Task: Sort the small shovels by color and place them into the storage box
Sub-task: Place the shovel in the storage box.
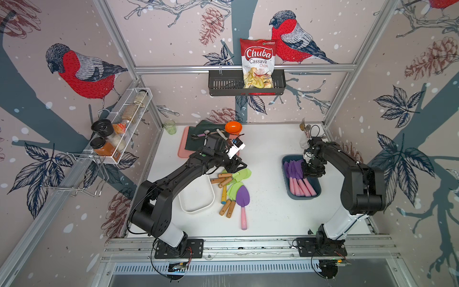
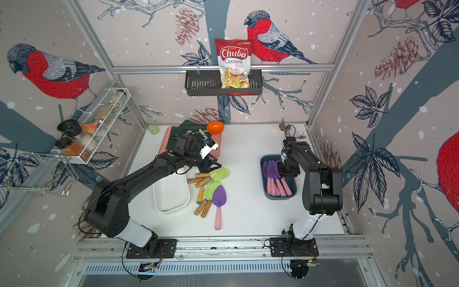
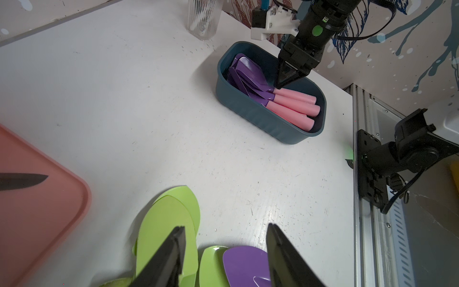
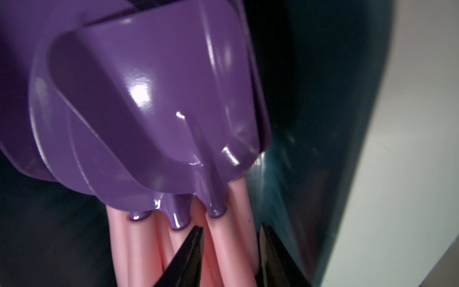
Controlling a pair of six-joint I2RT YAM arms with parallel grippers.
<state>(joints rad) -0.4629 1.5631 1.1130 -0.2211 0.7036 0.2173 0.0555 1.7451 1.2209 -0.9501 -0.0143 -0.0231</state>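
Note:
Several purple shovels with pink handles lie in the blue storage box. My right gripper reaches down into that box, open, with one pink handle between its fingers; it also shows in the left wrist view. On the table, one purple shovel lies beside several light-green shovels with wooden handles; one handle is yellow. My left gripper hovers open over the green blades, holding nothing. An empty white storage box sits left of the pile.
A pink tray at the back left carries a dark cloth, a spoon and a knife, with an orange bowl on its back right corner. A green cup stands in the back left corner. A glass holding spoons stands behind the blue box.

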